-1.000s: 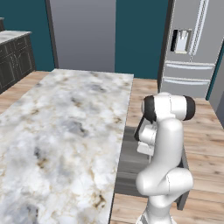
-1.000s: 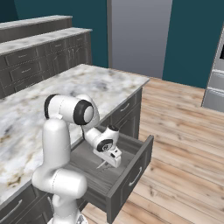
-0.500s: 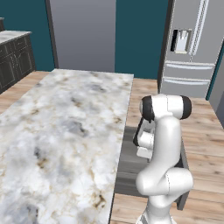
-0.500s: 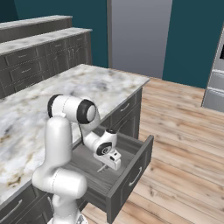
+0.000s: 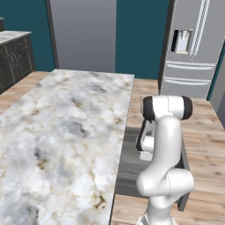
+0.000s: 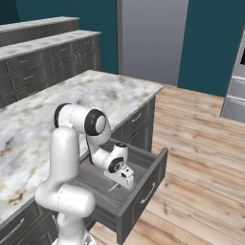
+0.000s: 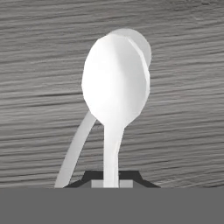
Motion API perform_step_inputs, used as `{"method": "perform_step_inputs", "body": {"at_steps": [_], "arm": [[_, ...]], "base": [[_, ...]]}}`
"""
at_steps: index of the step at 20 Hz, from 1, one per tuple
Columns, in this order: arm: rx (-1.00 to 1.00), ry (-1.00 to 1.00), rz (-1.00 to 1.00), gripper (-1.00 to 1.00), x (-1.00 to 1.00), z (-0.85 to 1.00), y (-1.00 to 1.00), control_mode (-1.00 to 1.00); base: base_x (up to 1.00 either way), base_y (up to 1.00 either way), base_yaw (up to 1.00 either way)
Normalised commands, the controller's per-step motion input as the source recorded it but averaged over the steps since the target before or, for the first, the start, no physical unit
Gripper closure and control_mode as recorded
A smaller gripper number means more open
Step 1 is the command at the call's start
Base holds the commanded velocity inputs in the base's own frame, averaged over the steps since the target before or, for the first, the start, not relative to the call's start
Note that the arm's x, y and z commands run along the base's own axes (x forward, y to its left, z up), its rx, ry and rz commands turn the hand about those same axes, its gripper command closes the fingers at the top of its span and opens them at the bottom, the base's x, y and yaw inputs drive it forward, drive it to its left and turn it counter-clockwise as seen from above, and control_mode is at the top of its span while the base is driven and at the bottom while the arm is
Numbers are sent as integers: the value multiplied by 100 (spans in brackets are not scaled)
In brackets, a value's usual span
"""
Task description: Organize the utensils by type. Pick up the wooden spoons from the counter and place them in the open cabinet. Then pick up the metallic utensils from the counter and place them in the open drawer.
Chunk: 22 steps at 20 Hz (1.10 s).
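Note:
My gripper [image 7: 111, 180] hangs low inside the open drawer [image 6: 143, 195], shut on the slim handle of a silver metal spoon [image 7: 116, 81] whose bowl points away from the hand. Under that spoon a second metallic utensil [image 7: 77, 146] lies on the drawer's grey wood-grain floor. From the right base view the gripper [image 6: 125, 181] sits just above the drawer floor. In the left base view the arm covers the hand over the drawer [image 5: 130, 154]. The marble counter [image 5: 66, 127] lies bare to the left. The wooden spoons and the open cabinet are out of view.
Grey base units with drawer fronts [image 6: 48, 67] line the far wall. A steel fridge [image 5: 193, 44] stands at the back right. Wooden floor [image 6: 201, 158] spreads beyond the drawer's front with its silver bar handle [image 6: 147, 192].
The hand has barely moved inside the drawer, settling slightly lower. The grip on the spoon stays shut.

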Motion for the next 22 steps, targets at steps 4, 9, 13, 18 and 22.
{"method": "perform_step_inputs", "body": {"at_steps": [4, 9, 13, 18, 22], "arm": [[-3, 6, 0, 100, 0, -8, -11, -100], [0, 7, 0, 100, 0, -16, -4, -100], [0, 3, 0, 100, 0, -7, -7, -100], [0, 1, 0, -100, 0, 0, -6, -100], [0, 0, -1, -100, -2, 0, -7, -100]], "base": [[0, 0, 0], [0, 0, 0], [0, 0, 0], [0, 0, 0], [0, 0, 0]]}}
